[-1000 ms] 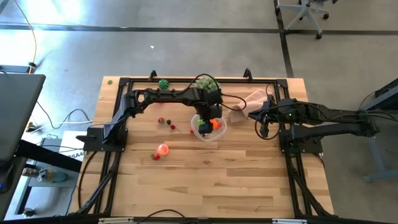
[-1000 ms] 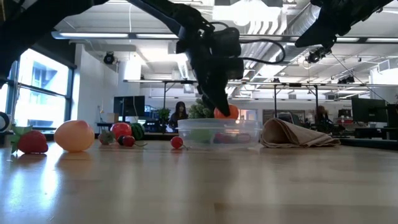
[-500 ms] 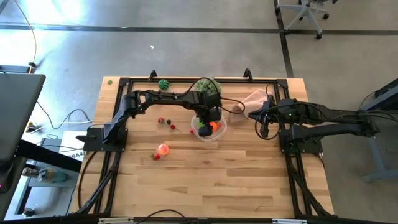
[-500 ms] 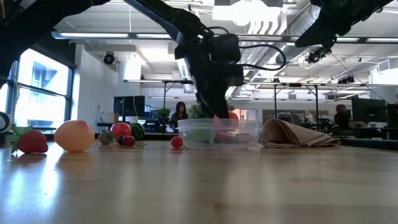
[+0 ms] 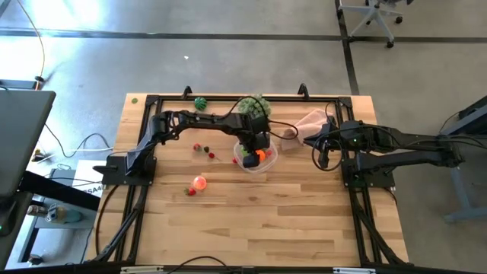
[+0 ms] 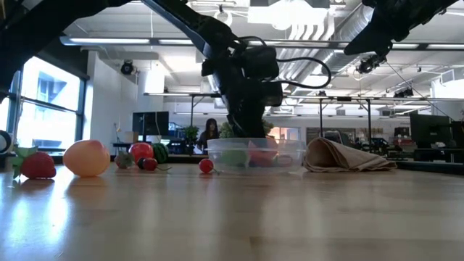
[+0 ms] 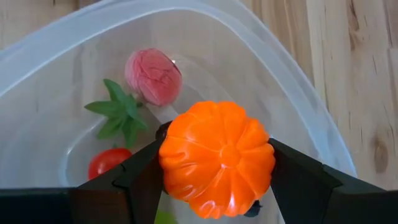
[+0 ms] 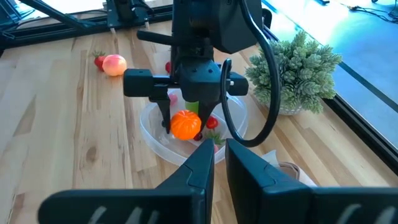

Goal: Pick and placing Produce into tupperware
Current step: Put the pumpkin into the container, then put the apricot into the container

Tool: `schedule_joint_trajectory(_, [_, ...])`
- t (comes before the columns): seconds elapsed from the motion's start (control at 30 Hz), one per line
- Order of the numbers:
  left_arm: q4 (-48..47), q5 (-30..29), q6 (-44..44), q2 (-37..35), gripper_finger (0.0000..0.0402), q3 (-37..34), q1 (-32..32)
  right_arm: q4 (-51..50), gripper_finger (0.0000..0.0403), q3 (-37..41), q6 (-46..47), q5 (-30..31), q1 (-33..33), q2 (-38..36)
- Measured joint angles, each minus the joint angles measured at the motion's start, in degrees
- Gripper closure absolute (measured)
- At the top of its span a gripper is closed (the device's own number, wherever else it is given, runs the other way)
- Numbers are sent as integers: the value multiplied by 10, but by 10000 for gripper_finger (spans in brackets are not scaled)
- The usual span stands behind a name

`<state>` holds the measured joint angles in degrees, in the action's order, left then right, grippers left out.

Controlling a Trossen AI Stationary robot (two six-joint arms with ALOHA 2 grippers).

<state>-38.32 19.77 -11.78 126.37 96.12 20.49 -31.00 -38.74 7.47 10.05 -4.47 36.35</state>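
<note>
My left gripper (image 5: 259,154) reaches down into the tupperware (image 5: 254,161), a round clear container, and is shut on an orange toy pumpkin (image 7: 217,158). Inside the tupperware (image 7: 292,99) lie a pink berry (image 7: 153,76), a red tomato (image 7: 107,163) and a green leafy piece (image 7: 121,113). More produce rests on the table to the left: a peach (image 5: 199,182), a strawberry (image 5: 191,191) and small red pieces (image 5: 207,150). My right gripper (image 5: 322,154) hovers shut to the right of the tupperware, touching nothing. My left gripper pinches the orange pumpkin by its two opposite sides (image 7: 171,168) between both fingers. The fingers (image 8: 166,115) come from above, pointing down. The pumpkin (image 8: 185,124) sits inside the tupperware's rim; I cannot tell whether it touches the bottom.
A pale green leafy ball (image 5: 253,105) stands just beyond the tupperware. A pink cloth (image 5: 306,122) lies between it and the right arm. A dark green ball (image 5: 200,103) and a small green piece (image 5: 135,100) sit near the far edge. Bare wood fills the near half.
My left gripper has moved down with the orange pumpkin, from above the tupperware's rim to inside its wall, and stays shut on it. The right arm has kept still.
</note>
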Motion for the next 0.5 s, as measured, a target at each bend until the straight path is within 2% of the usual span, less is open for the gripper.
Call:
schedule_joint_trajectory(0.33, [4,-3,5,0,115,0,-3,0,373,0,0,0,0,0])
schedule_joint_trajectory(0.5, [11,-8,4,0,107,0,-4,0,373,0,0,1,0,0])
